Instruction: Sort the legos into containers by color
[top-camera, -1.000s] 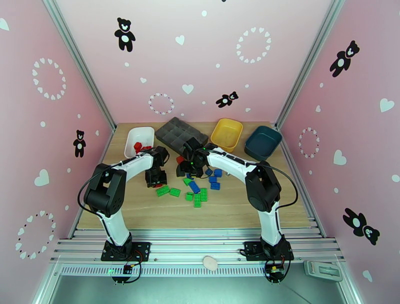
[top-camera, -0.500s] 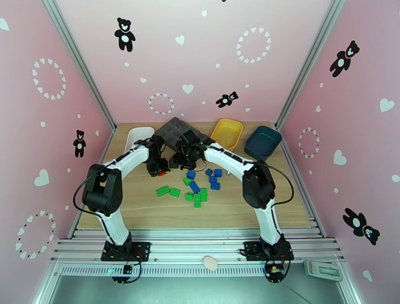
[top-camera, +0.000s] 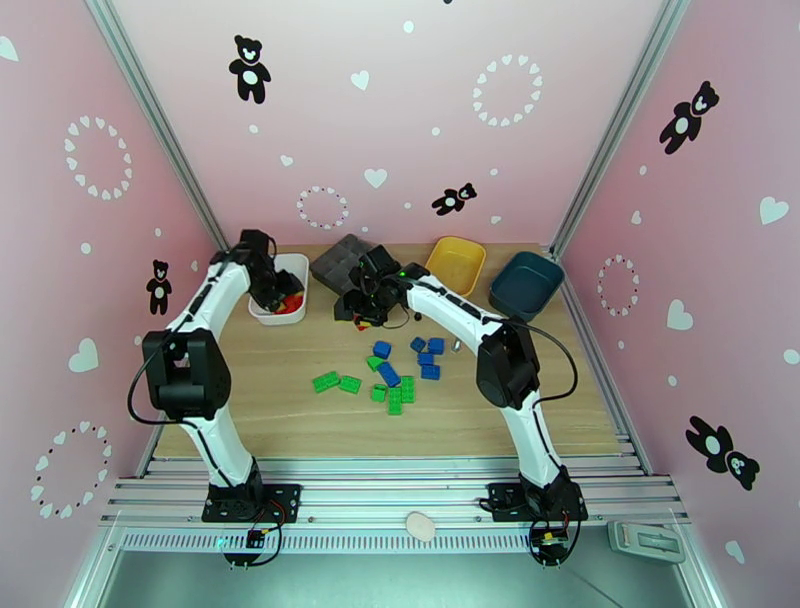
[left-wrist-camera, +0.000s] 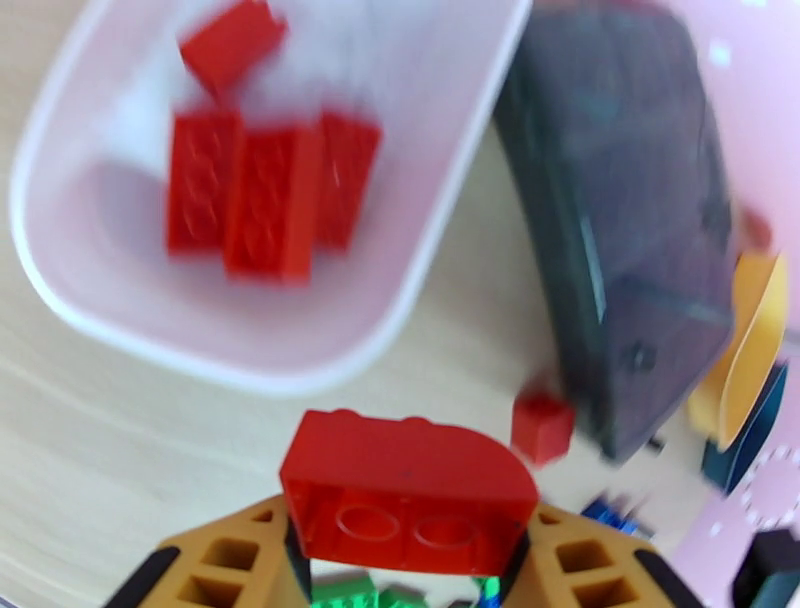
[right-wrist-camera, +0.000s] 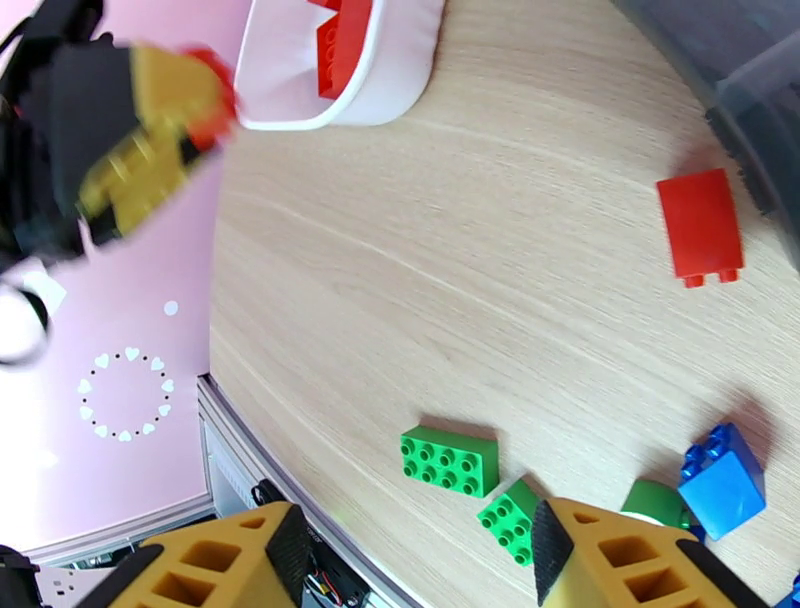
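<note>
Sorting is partly done; the counter carries loose green and blue legos to the near right of the white bin; that bin holds several red legos; the yellow bin and teal bin, well right of it, look empty. The left tool clamps a red brick at the white bin; the right tool gapes wide, empty; a stray red brick lies right of the white bin. A second ago the left arm was down at the pile.

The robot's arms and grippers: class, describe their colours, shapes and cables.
The left arm and right arm have white links, black joints and black bases, each with a looping black cable. The fingers are tan plastic with ribbed, triangular cut-outs.
</note>
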